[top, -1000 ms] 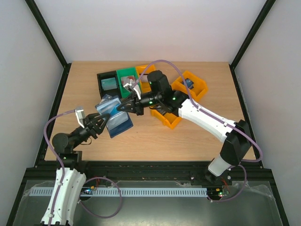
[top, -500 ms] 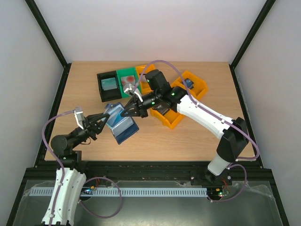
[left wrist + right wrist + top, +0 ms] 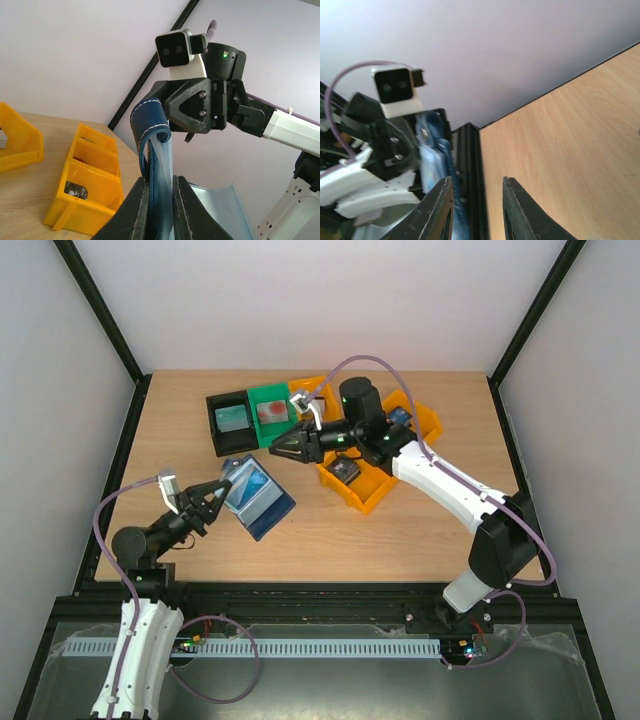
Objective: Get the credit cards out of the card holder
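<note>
While my left hand point(image 3: 218, 498) is clamped on one edge of the card holder point(image 3: 260, 502), the wallet is held spread open over the table point(image 3: 420, 540), left of centre and nearer to me than the bins. In the left wrist view my fingers point(image 3: 136, 210) pinch the navy fold just under its stitched tab. A pale sheet shows between the layers, which may be a card's edge or only the lining; I cannot tell at this angle. My right hand point(image 3: 282, 447) hovers a little beyond the wallet, just on the near side of the green bin point(image 3: 268, 393), its jaws part way apart with nothing between them. Of the credit cards, a red card point(image 3: 272, 412) lies in that green bin and a teal card point(image 3: 233, 418) in the black bin point(image 3: 214, 425) to its left. I judge the holder light and floppy, a soft cover that will fold and swing when tugged, so it needs my left pinch to brace it. Any card left inside should be stiff, thin and slick, snug in its slot. I would take it by the exposed edge, pads flat on both faces, and draw it straight along the slot, since a slanted pull could jam it or drag the holder free.
</note>
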`<state>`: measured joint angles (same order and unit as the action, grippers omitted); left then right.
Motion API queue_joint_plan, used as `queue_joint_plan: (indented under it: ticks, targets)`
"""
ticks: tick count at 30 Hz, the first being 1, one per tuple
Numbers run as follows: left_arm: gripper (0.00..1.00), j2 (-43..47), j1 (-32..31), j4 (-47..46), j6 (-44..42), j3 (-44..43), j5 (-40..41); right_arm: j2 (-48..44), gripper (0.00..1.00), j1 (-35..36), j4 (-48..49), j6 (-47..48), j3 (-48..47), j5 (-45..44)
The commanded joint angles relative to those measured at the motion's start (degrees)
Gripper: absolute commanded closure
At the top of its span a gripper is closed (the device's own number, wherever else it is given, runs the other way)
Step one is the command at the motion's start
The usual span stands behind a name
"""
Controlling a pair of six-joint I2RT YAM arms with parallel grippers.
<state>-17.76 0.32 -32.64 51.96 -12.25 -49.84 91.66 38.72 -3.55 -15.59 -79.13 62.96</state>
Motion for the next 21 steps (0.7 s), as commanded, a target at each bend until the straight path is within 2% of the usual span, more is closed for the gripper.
queue_joint_plan:
  ticks: [1, 7, 21]
  targets:
    - [0.98, 1.08, 0.27, -2.38, 0.32, 0.37, 0.76, -3.93, 0.75, 2.0, 6.61, -4.3, 1.2, 3.32]
    - [0.98, 1.02, 0.3, -2.89, 0.23, 0.48, 0.78, -2.28, 0.81, 5.31, -0.54, 0.22, 0.1, 2.46]
    - [0.98, 1.03, 0.38, -4.74, 1.05, 0.39, -0.59, -1.28, 0.78, 6.19, -7.92, 5.87, 0.3, 0.52]
